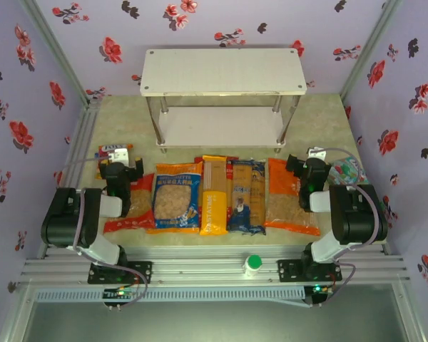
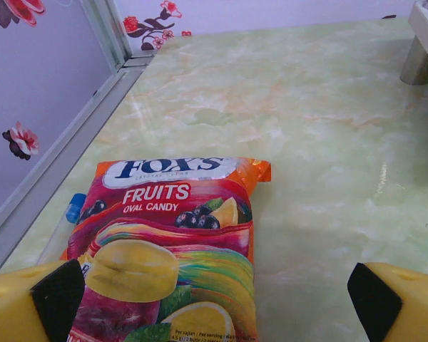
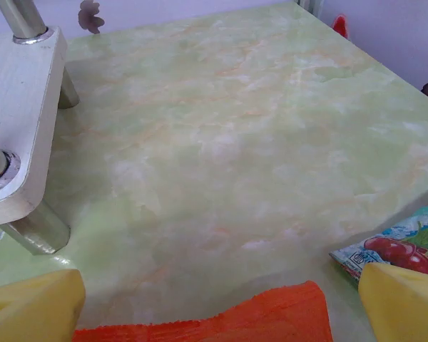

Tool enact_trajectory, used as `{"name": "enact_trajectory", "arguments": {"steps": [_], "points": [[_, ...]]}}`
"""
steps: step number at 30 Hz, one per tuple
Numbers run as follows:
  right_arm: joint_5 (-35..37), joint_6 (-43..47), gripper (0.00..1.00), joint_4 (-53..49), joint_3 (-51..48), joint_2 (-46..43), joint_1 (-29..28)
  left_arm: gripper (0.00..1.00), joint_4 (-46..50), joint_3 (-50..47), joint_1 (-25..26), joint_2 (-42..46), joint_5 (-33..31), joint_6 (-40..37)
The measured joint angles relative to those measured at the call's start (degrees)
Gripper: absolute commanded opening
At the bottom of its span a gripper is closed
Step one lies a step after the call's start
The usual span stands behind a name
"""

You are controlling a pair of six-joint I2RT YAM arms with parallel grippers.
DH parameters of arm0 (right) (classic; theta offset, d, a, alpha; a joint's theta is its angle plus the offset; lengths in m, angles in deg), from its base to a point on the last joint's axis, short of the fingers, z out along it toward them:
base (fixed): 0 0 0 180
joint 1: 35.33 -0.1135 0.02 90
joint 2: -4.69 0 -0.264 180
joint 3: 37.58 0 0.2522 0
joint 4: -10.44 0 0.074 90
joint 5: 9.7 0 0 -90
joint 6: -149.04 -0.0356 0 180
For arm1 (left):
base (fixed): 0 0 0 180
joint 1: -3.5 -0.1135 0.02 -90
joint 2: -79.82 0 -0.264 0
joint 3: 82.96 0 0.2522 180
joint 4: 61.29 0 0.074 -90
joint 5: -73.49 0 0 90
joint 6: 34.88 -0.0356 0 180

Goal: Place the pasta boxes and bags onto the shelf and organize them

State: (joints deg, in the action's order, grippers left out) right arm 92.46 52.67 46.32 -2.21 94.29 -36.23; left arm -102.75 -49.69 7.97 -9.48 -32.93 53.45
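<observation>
Pasta lined up on the table, shelf bare, both end effectors open

The table [image 1: 121,121] has a glossy, pale green-beige marbled top and reflects light in both wrist views. Lilac walls [image 1: 28,71] printed with red and dark flowers close it in on three sides, and a ribbed metal rail [image 1: 200,271] runs along the lower edge of the overhead frame.

The shelf [image 1: 223,71] stands at upper centre. It has two white rectangular boards on thin shiny legs, and both boards are bare. Its lower board corner shows at the left of the right wrist view.

Below it, across the middle of the frame, the pasta lies in a tight row. From the left there is a red bag [image 1: 139,206], a blue bag [image 1: 177,198] with orange edges, a long yellow box [image 1: 215,196], dark blue boxes [image 1: 246,196] with clear windows, and an orange bag [image 1: 291,199].

The left end effector [image 2: 214,303] hangs wide open and grips nothing, above a Fox's fruit candy packet [image 2: 178,228]. The right end effector [image 3: 217,299] is equally wide open and empty. The orange bag's top edge lies between its yellow fingers [image 3: 28,303], and a teal packet [image 3: 406,246] sits at the right
</observation>
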Motion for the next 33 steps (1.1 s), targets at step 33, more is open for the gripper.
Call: {"name": "enact_trajectory", "arguments": {"steps": [33], "points": [[-3.26,-1.16,0.75,-27.41,15.13,-12.07,-0.15,0.71,25.94,10.32,-0.50,19.98,7.87,4.17]]}}
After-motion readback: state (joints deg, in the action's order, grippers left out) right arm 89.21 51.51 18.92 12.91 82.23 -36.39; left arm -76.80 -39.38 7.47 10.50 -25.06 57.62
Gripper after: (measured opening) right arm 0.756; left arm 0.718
